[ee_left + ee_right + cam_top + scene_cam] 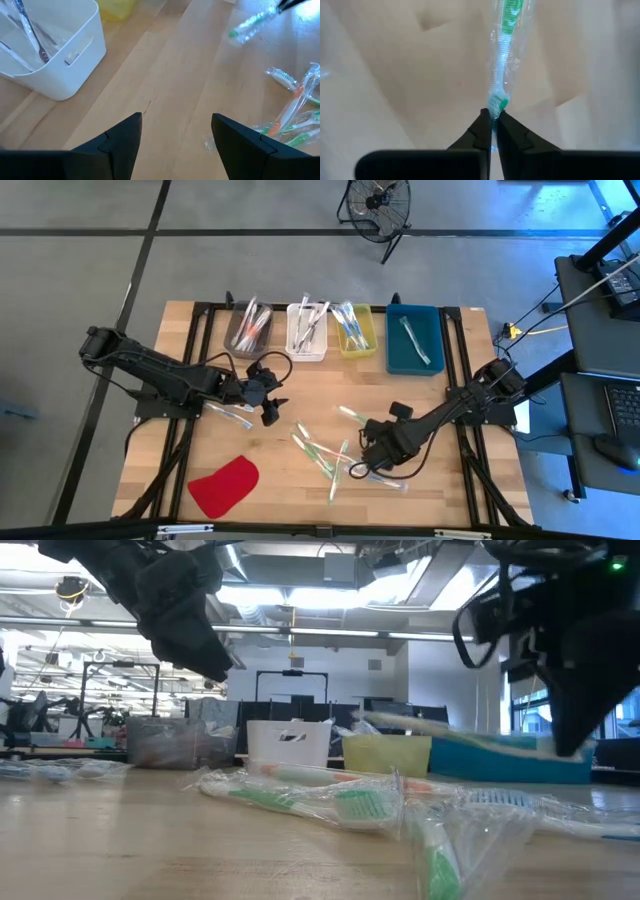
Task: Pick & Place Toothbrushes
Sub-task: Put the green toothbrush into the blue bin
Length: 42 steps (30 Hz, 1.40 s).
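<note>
Along the far edge of the wooden table [300,395] stand four bins: a grey bin [248,330], a white bin [307,332], a yellow bin [356,330] and a blue bin [415,338], each with wrapped toothbrushes inside. A flat red cloth [224,485] lies near the front left corner, well apart from the arms. A floor fan [377,202] stands beyond the table, and a desk with a keyboard [620,405] sits off to the right.

The loose toothbrushes [322,452] lie scattered in the middle front of the table, in clear wrappers, whitish with green and orange parts; a few cross each other in a small heap. Two more toothbrushes lie just beside the left gripper [270,392].

The right gripper [362,465] sits at the right edge of the heap. In the right wrist view its fingers [481,131] are pinched nearly together on the end of a green-and-white toothbrush [503,55] in a crinkled clear sleeve, which extends straight away from the tips.

The left gripper hovers over bare wood between the white bin and the heap, its fingers [125,140] spread wide and holding nothing.
</note>
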Motion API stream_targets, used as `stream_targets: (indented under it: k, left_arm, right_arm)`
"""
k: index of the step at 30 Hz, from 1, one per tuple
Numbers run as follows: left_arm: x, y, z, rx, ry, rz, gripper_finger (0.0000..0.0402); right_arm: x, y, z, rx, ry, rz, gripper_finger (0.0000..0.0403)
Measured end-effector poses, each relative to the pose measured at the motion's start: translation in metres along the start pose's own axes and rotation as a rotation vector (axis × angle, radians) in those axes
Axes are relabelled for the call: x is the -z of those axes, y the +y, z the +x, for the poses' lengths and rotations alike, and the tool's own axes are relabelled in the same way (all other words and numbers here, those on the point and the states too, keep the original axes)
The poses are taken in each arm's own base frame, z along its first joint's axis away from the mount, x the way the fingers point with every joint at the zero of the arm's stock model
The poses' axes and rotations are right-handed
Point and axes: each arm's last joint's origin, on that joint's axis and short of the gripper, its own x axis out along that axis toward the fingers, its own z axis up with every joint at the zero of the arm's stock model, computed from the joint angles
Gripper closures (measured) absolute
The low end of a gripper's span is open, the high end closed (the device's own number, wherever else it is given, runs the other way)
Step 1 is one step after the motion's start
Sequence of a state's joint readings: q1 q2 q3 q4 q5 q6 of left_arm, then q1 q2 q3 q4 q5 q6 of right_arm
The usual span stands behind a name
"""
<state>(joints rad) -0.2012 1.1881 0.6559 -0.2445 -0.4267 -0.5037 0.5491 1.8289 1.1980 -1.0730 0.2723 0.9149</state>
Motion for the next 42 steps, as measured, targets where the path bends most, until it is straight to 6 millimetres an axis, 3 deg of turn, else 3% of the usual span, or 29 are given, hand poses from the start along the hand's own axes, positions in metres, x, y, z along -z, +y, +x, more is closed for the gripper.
stream_targets:
  k: [15, 23, 31, 42]
  left_arm:
    - [0.0, -0.001, 0.0, 0.019, 0.011, 0.02, 0.0167]
    - [0.0, -0.001, 0.0, 0.025, 0.014, 0.02, 0.0166]
    - [0.0, -0.001, 0.0, 0.025, 0.014, 0.02, 0.0167]
    - [0.0, -0.001, 0.0, 0.025, 0.013, 0.019, 0.0167]
  right_arm:
    - [-0.013, -0.047, -0.022, 0.189, -0.125, 0.03, 0.0383]
    - [-0.015, -0.071, -0.022, 0.255, -0.132, 0.068, 0.0383]
    - [-0.002, -0.109, -0.009, 0.279, -0.094, 0.15, 0.0383]
    - [0.004, -0.166, -0.031, 0.245, -0.196, 0.363, 0.0383]
